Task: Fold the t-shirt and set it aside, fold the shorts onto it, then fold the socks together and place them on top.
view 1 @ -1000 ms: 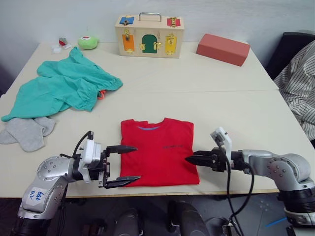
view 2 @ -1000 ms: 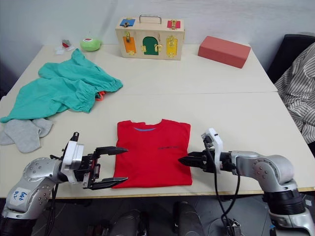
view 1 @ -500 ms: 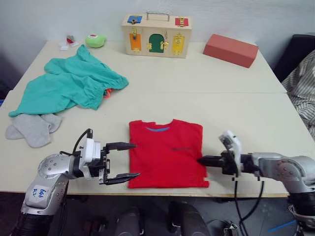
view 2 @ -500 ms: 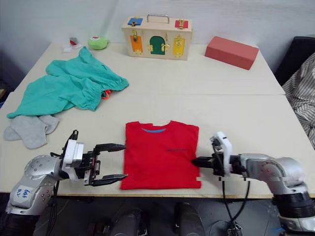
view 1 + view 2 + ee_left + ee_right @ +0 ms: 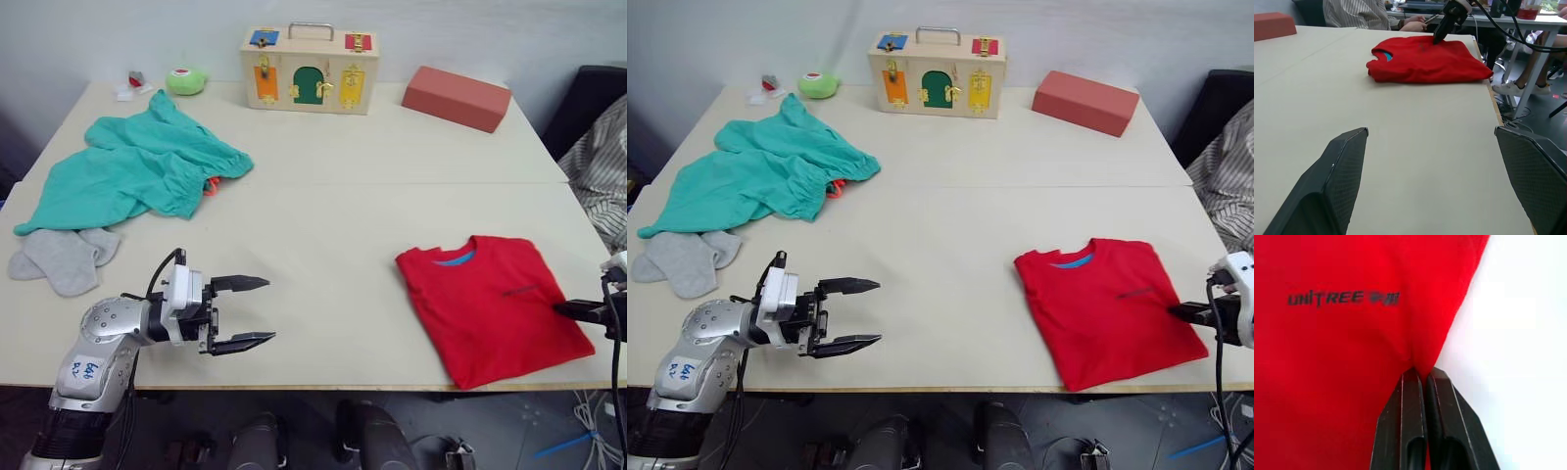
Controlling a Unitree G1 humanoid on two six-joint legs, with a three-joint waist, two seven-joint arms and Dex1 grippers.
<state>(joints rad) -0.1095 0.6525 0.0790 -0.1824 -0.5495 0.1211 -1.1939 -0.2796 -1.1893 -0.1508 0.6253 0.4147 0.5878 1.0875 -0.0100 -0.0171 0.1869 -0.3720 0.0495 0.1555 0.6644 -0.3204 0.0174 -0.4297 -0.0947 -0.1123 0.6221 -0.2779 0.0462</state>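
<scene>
Right gripper (image 5: 1178,312) pinches the folded t-shirt (image 5: 1104,305) at the table's (image 5: 950,206) front right corner, clearing room; left gripper (image 5: 850,315) spread open, empty.

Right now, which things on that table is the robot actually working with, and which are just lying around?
For the job: red shirt, pinched by the right tool; teal shorts; grey socks.

Lying about: wooden latch box, red block, small green toy, small bits beside it.

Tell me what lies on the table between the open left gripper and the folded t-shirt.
Nothing: in the left wrist view, bare table runs from the left gripper to the t-shirt.
</scene>
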